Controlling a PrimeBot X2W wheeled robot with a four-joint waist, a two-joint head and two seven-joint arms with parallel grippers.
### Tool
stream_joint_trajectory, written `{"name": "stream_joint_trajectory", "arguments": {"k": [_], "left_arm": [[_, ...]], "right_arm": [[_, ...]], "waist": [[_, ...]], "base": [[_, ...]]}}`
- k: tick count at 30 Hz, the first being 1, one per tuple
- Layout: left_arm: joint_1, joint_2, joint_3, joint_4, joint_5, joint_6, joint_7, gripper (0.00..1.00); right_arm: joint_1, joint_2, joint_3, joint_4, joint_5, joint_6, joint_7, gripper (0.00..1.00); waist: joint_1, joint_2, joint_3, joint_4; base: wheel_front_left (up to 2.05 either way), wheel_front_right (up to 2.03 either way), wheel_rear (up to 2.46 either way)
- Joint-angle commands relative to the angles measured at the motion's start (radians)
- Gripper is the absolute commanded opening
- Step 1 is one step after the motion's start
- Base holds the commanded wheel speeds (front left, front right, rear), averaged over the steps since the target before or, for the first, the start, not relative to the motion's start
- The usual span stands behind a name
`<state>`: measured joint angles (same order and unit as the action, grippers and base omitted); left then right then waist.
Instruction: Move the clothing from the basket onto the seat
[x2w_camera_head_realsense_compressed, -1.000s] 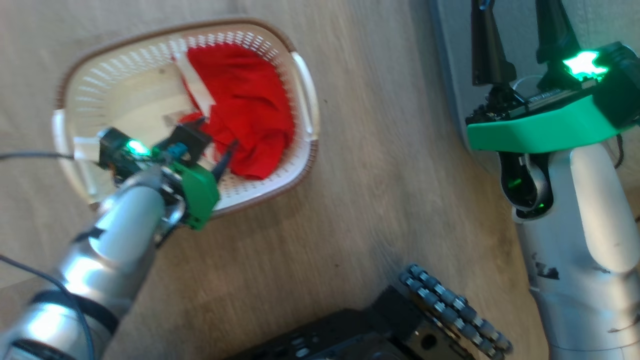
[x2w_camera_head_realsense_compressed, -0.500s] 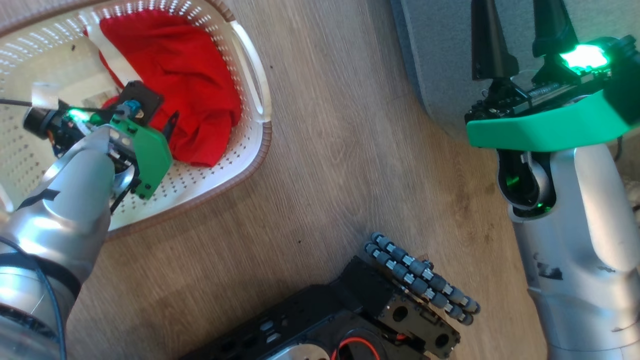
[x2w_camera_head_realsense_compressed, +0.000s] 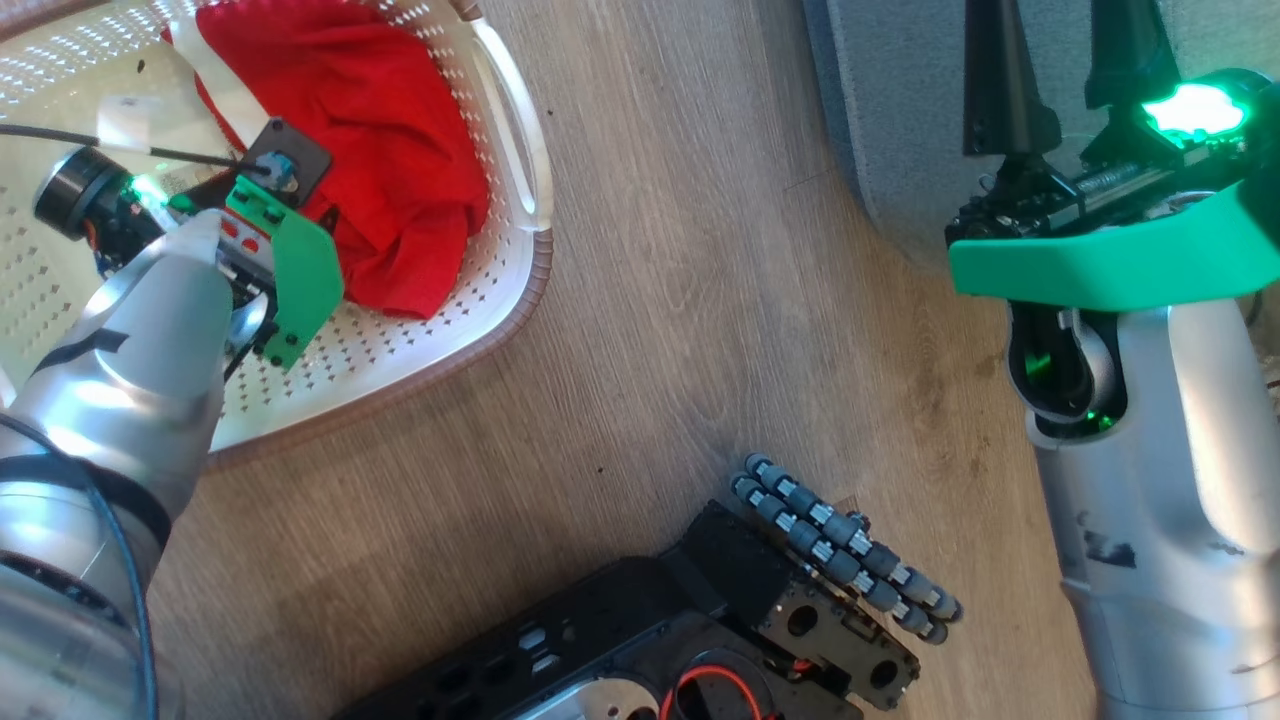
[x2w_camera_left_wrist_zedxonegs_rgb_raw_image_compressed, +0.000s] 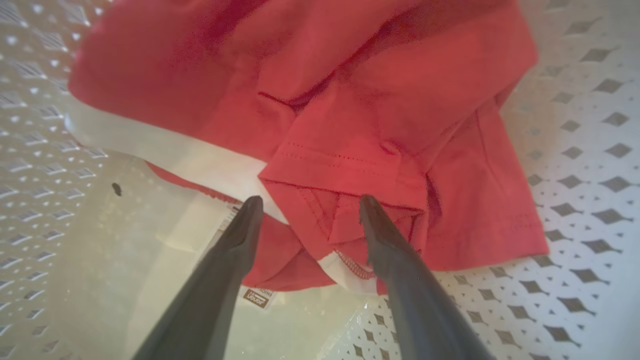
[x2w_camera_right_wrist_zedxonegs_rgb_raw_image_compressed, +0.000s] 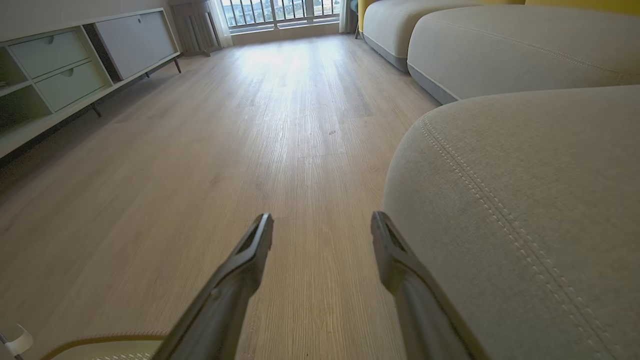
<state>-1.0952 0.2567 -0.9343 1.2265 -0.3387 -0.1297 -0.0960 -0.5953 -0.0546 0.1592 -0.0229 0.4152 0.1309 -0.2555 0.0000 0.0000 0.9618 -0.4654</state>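
Clothing (x2w_camera_left_wrist_zedxonegs_rgb_raw_image_compressed: 350, 100), red with a white strip, bunched inside basket (x2w_camera_head_realsense_compressed: 538, 275) on wooden floor (x2w_camera_head_realsense_compressed: 700, 300). Left gripper (x2w_camera_left_wrist_zedxonegs_rgb_raw_image_compressed: 307, 200) within basket, jaws wide, empty, tips at the folded red hem; contact not discernible. Right gripper (x2w_camera_right_wrist_zedxonegs_rgb_raw_image_compressed: 322, 217) above floor just beside seat (x2w_camera_right_wrist_zedxonegs_rgb_raw_image_compressed: 525, 200) corner, jaws wide, holding nothing.

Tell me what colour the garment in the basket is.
Bright red garment, clearest in the left wrist view.
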Motion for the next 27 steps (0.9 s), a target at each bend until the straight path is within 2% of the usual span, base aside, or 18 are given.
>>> {"name": "stream_joint_trajectory", "arguments": {"k": [1, 15, 26, 27], "left_arm": [[-0.002, 0.004, 0.007, -0.002, 0.003, -0.001, 0.007, 1.0], [-0.018, -0.021, -0.015, 0.051, -0.008, 0.035, 0.117, 1.0], [-0.013, -0.049, -0.014, 0.056, -0.041, 0.022, 0.109, 1.0], [-0.014, -0.053, -0.013, 0.057, -0.046, 0.019, 0.11, 0.75]], "right_arm": [[0.058, 0.004, 0.0, -0.035, 0.007, 0.0, -0.006, 1.0], [0.098, 0.004, -0.011, -0.044, 0.005, 0.0, -0.006, 1.0], [0.095, 0.004, -0.017, -0.045, -0.002, 0.0, -0.006, 1.0], [0.094, 0.004, -0.018, -0.045, -0.002, 0.0, -0.006, 1.0]], "waist": [[0.0, 0.0, 0.001, 0.001], [0.0, 0.0, 0.026, 0.019], [0.0, 0.0, 0.028, 0.027], [0.0, 0.0, 0.027, 0.027]], "base": [[0.0, 0.0, 0.0], [0.0, 0.0, 0.0], [0.0, 0.0, 0.0], [0.0, 0.0, 0.0]]}}
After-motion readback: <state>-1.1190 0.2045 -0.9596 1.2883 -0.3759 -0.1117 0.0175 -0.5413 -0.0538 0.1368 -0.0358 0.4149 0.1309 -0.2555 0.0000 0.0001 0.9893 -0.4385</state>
